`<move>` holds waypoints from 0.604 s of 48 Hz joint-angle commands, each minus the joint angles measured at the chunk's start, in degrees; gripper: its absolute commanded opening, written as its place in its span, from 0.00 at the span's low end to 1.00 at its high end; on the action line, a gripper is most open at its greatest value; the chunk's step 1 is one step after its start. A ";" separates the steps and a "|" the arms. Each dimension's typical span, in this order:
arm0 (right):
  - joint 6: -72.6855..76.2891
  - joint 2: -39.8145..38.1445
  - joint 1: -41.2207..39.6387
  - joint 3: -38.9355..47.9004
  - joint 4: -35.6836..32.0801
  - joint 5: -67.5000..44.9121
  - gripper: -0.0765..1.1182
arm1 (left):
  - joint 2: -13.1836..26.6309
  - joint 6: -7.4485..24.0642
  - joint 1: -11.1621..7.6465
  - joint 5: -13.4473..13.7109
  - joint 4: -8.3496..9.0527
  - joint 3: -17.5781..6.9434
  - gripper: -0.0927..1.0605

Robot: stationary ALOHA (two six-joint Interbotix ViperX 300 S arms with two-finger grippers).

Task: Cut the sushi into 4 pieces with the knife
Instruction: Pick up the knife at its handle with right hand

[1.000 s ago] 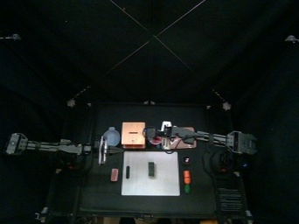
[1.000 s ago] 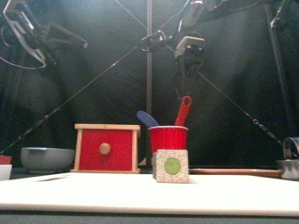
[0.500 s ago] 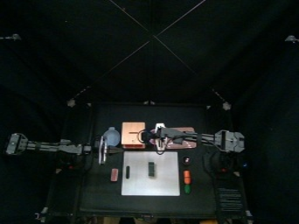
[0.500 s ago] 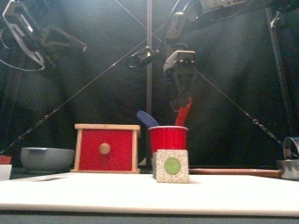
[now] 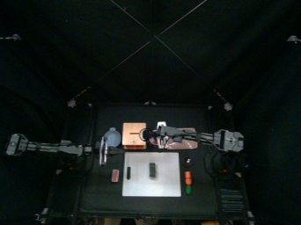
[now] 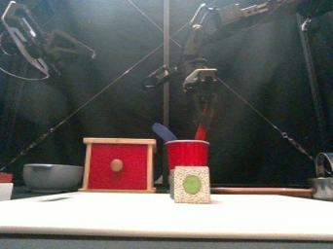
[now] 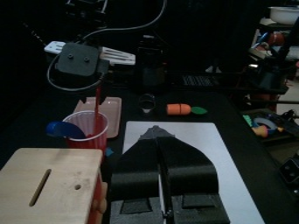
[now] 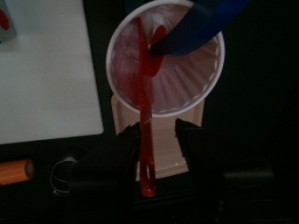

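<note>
About to grip slim red toy knife (image 6: 201,126) by its handle: right tool (image 6: 200,99) still open | blade tip inside round red plastic cup (image 6: 186,154) | left tool (image 7: 162,144) closed, empty, at surface (image 5: 91,180) left

We see a white cutting board (image 5: 139,185) at the table (image 5: 88,193)'s front edge, wooden box (image 6: 119,164) and red cup (image 6: 188,154) behind.

Wooden box (image 6: 119,164) blocks the red cup's (image 6: 188,154) left; right side open.

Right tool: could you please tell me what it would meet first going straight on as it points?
Probably the red cup, directly beneath: the right tool points down at its mouth, open around the red knife's handle.
</note>
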 commanded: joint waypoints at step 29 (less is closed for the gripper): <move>-0.26 -1.14 -0.53 -2.72 2.64 2.64 0.29 | 0.18 -0.09 0.09 -0.53 -0.09 -0.79 0.05</move>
